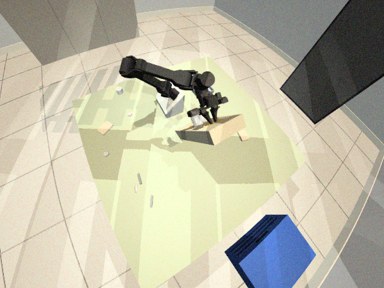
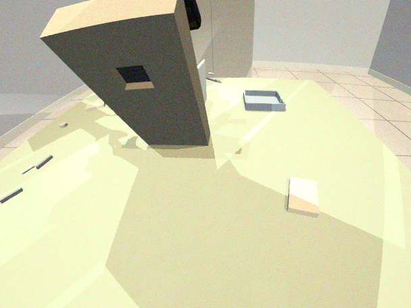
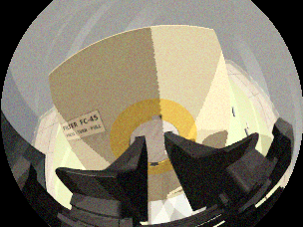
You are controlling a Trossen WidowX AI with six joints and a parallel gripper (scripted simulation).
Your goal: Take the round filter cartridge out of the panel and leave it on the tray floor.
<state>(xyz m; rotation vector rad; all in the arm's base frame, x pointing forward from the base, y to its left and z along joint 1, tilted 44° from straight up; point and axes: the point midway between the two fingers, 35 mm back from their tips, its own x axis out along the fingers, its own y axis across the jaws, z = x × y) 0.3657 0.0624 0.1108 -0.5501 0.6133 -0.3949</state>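
The tan service panel (image 1: 227, 126) (image 2: 152, 111) (image 3: 115, 75) stands tilted on the pale green mat. The grey round filter cartridge (image 3: 150, 126) sits flush in its face inside a yellow ring (image 3: 122, 131), beside a white label (image 3: 82, 125). My gripper (image 1: 212, 120) (image 3: 153, 136) points down onto the cartridge face. Its fingertips are over the cartridge's face, apart and out of line with the slots, pinching nothing. The grey tray (image 2: 263, 106) stands on the mat beside the panel; in the top view it (image 1: 196, 120) is mostly hidden under the arm, beyond the fingers. In the exterior view the panel hides the gripper.
The panel's back has a square hole (image 2: 134, 75). Flat tan blocks (image 1: 105, 127) (image 2: 303, 196) lie on the mat, with a small cylinder (image 1: 119, 90) and short rods (image 1: 139, 178). A blue box (image 1: 275, 252) and a dark slab (image 1: 338, 60) stand off the mat.
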